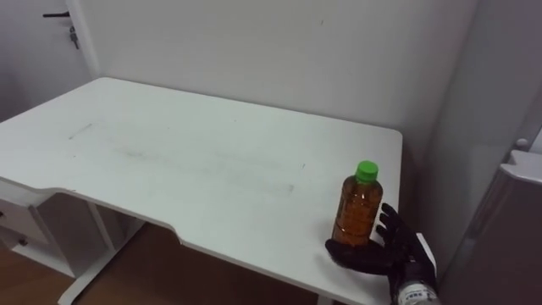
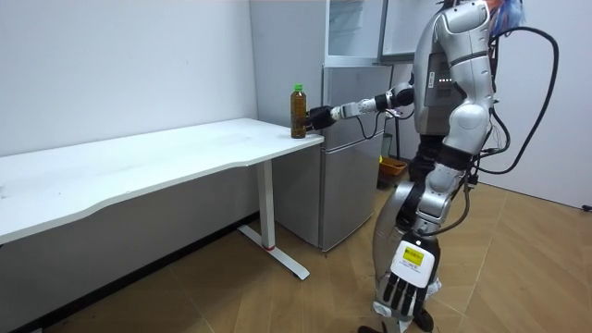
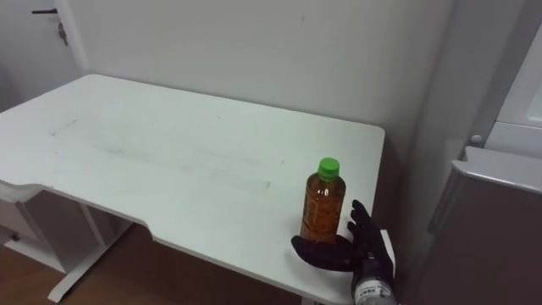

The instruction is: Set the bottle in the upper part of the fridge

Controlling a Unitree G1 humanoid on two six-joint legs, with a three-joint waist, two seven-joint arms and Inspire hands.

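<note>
A white table carries an upright, nearly full plastic bottle near its right front corner. The right hand cups its base, fingers spread, not clamped. Likely weighty, smooth and slippery, so grip mid-body.

Bottle stands at table right end, beside fridge.

White surface; one amber bottle, green cap, stands upright at near right corner.
</note>
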